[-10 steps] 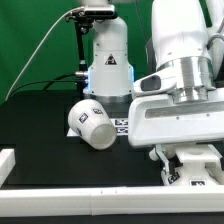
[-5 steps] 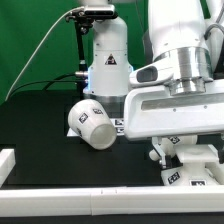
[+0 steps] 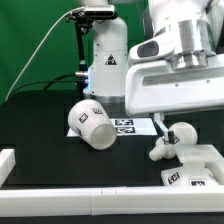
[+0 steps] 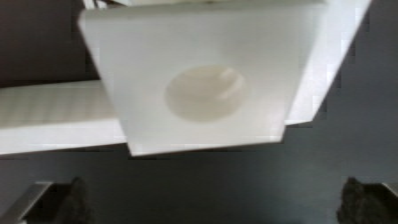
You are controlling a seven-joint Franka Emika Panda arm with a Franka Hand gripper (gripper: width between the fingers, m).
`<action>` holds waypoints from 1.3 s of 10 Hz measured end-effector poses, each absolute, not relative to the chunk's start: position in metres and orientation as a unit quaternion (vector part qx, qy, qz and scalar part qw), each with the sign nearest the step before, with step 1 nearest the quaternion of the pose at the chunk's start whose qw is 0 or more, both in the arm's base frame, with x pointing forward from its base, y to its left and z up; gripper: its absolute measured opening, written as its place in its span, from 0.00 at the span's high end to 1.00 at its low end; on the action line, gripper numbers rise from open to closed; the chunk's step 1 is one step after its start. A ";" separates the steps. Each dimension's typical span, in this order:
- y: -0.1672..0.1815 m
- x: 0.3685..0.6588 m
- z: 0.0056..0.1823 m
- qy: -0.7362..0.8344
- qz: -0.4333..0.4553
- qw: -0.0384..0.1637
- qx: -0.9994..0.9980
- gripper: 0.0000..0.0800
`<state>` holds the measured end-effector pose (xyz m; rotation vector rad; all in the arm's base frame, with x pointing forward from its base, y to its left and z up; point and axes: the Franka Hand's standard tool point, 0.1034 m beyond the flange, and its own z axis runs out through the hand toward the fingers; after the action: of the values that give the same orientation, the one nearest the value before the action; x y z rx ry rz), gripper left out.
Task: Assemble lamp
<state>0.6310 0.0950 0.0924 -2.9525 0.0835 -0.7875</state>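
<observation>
Gripper [image 4: 214,198] open, fingers wide apart, nothing btwn them. Base [image 3: 200,166]: matte white, squarish, round socket in top, tag on side. Exterior view: bulb [image 3: 172,140] at base's 11 o'clock, shade [image 3: 92,122] tipped over at 10 o'clock.

Green backdrop [image 3: 30,40] behind, black tabletop [image 3: 40,125], white rail [image 3: 90,194] along its near edge, even lighting

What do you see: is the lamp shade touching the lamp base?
Apart. The exterior view shows bare black table between the shade, which lies on its side, and the base.
</observation>
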 end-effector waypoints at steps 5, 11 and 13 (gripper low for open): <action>0.109 0.626 0.113 -0.047 -0.218 0.038 -0.974 0.13; 0.122 0.596 0.100 -0.118 -0.142 0.020 -0.983 0.13; 0.119 0.595 0.099 -0.185 -0.137 0.008 -0.973 0.13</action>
<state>0.5951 0.1189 0.0991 -3.0411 -0.5790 -0.4272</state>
